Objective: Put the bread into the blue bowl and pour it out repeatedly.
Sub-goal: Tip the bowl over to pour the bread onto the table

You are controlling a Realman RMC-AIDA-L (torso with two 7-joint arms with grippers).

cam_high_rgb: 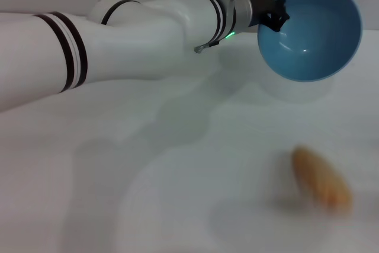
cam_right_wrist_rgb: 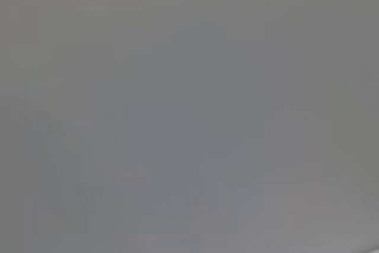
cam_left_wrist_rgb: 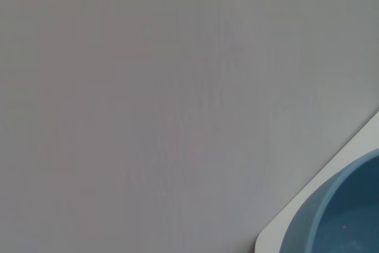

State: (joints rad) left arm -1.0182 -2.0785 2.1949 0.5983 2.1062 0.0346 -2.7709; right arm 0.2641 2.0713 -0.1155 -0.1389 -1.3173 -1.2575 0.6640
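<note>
My left gripper (cam_high_rgb: 273,15) pinches the rim of the tipped, empty, glossy light-blue bowl (cam_high_rgb: 311,34); the golden-tan toy bread (cam_high_rgb: 321,179) is in motion over the white table (cam_high_rgb: 148,194). Risk: the rim slipping from a thin pinch.

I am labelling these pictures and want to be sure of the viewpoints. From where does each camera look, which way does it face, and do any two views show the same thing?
Head view: from the robot's head, forward and down at the white table; the left arm shows, its left gripper holding the tilted blue bowl; the bread is in motion over the table.
Left wrist view: from the left wrist; the blue bowl in a corner, no fingers.
Right wrist view: plain grey, nothing recognisable.
Shared: head and left wrist both show the blue bowl.
</note>
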